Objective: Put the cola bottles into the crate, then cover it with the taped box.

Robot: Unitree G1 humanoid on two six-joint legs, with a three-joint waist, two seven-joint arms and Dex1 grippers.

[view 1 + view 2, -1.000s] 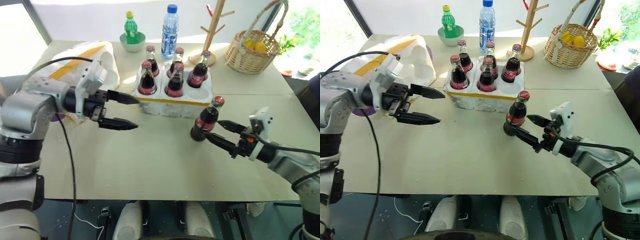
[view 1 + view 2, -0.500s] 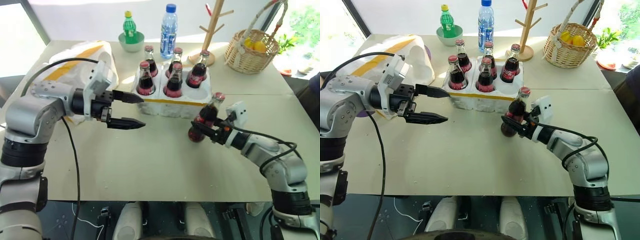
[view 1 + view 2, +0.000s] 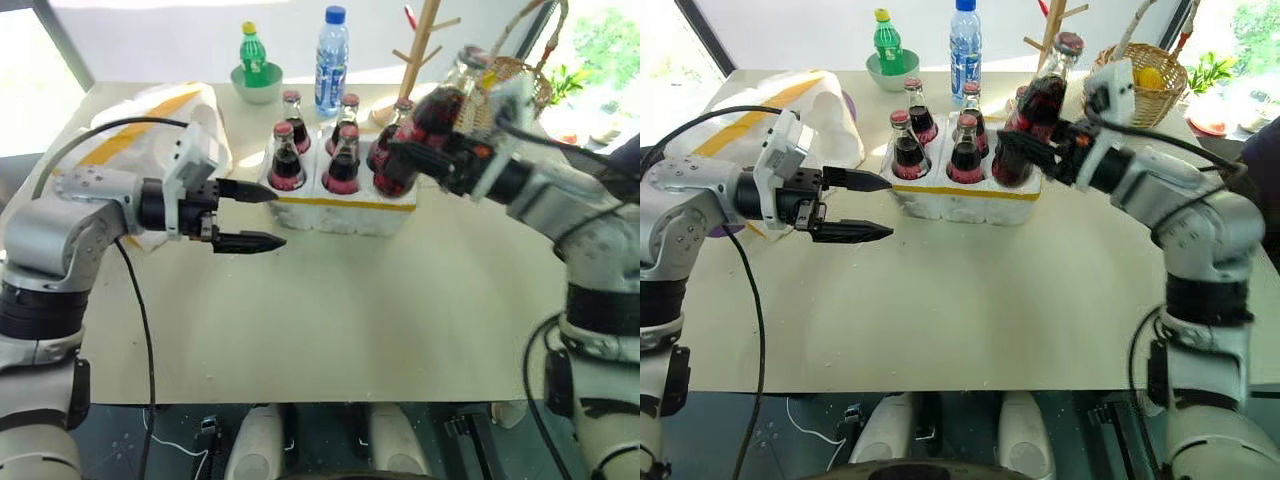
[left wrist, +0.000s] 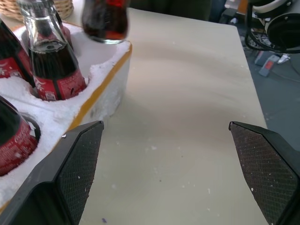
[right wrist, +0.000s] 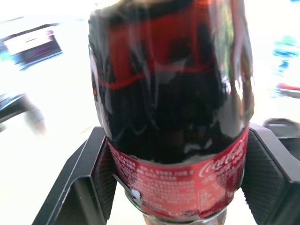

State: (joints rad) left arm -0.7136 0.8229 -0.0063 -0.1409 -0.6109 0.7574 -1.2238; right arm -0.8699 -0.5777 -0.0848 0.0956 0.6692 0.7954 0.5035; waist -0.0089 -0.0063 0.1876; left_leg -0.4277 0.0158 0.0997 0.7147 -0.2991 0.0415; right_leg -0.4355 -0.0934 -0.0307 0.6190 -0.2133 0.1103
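Glass cola bottle (image 3: 1040, 100) with dark liquid, red cap and red label hangs tilted in the upper middle of the frame, clamped at its body by the right gripper (image 3: 1025, 148), whose black fingers (image 5: 274, 180) press on either side of the label. It is carried above the right end of the low white foam crate (image 3: 960, 195) with the yellow tape band, where five more cola bottles (image 3: 905, 150) already stand in their wells; the near right well looks to be the free one, though the carried bottle hides it. To seat the bottle well, I would bring it upright first, centre its base over that well, then lower it straight and let go only once it stands, keeping clear of the neighbouring necks. The left gripper (image 3: 875, 205) hovers just left of the crate, its fingers wide apart and holding nothing. The large white foam box (image 3: 805, 110) wrapped in wide yellow tape lies at the upper left of the desk (image 3: 970, 310), not yet needed.
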